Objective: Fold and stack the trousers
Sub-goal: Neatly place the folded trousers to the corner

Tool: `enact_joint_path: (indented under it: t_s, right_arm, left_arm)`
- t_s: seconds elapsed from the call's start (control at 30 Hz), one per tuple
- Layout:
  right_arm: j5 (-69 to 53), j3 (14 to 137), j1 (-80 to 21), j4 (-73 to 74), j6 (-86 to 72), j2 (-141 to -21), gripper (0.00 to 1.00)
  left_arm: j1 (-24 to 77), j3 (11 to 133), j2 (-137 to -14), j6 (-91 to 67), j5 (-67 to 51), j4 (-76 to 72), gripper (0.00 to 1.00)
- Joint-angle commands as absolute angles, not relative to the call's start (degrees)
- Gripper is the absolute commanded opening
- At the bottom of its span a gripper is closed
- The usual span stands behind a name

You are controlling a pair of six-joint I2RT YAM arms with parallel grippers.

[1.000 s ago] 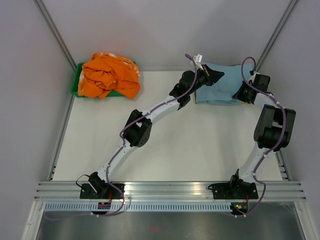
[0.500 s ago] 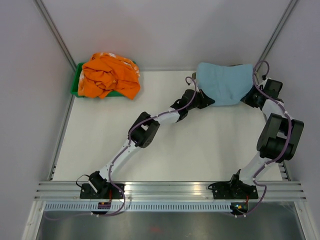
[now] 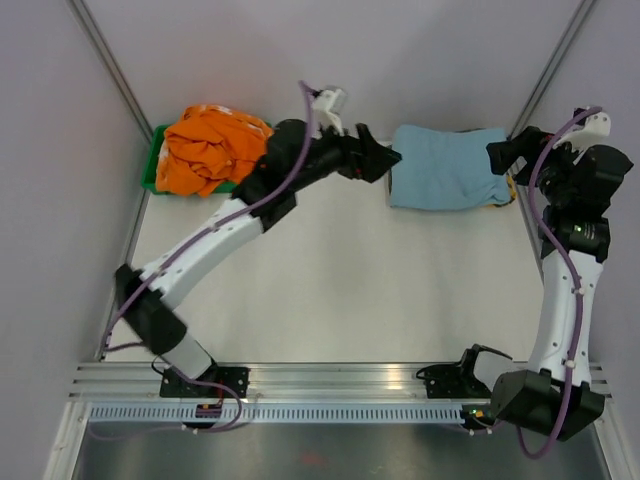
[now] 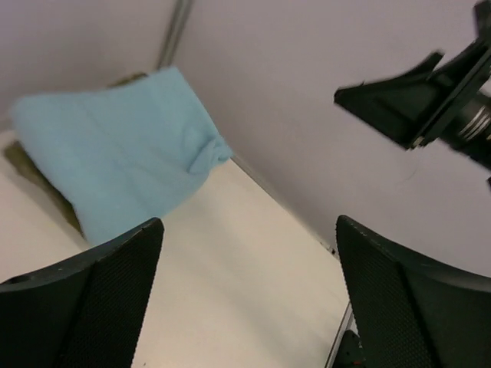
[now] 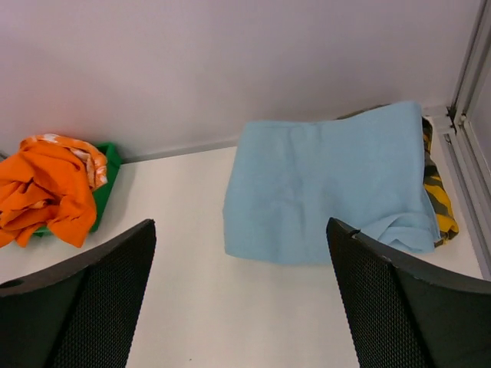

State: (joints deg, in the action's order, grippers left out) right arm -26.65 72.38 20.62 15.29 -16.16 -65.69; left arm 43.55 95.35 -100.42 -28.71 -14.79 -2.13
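Trousers (image 3: 447, 168) folded, lying at tabletop (image 3: 340, 290) far right corner, seemingly atop a camouflage garment (image 5: 437, 192). Left tool (image 3: 388, 160) and right tool (image 3: 500, 154) both released, empty, one each side of the trousers, not touching.

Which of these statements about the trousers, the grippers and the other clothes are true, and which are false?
1. The trousers lie folded at the table's far right. True.
2. The left gripper and the right gripper are both open. True.
3. The left gripper holds the trousers. False: nothing is between its fingers.
4. All the clothes lie in one pile. False: the orange garment sits on a green bin at the far left.
5. A camouflage garment shows from under the trousers' edge. True.
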Motion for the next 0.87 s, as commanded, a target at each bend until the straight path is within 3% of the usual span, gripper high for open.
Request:
enact_joint_path:
  t_s: [0.0, 0.2, 0.47, 0.57, 0.7, 0.83]
  right_arm:
    - [-31.54, 71.73, 20.57, 19.51, -18.54, -62.41, 0.98]
    - [-34.62, 62.5, 16.27, 17.67, -21.62, -50.81, 0.98]
    - [-31.38, 53.18, 9.85, 21.18, -21.09, -39.56, 0.98]
    - [-31.81, 49.49, 8.09, 22.49, -22.06, -34.29, 0.98]
    - [-27.61, 46.32, 4.49, 25.48, -20.66, -27.7, 0.98]
    - [-24.97, 46.4, 2.55, 27.24, -20.22, -24.7, 0.98]
  left_arm:
    - [40.79, 88.09, -86.63, -20.3, -3.89, 15.97, 1.0]
    - [31.03, 70.25, -63.23, -20.39, 2.52, 30.14, 1.0]
    - [29.79, 53.37, -34.06, -26.51, 18.78, 38.75, 1.0]
    - [29.79, 49.33, -24.57, -30.39, 17.5, 39.2, 1.0]
    - [29.79, 45.53, -15.41, -31.73, 17.66, 37.88, 1.0]
    - [29.79, 47.19, -15.46, -30.32, 16.79, 41.38, 1.0]
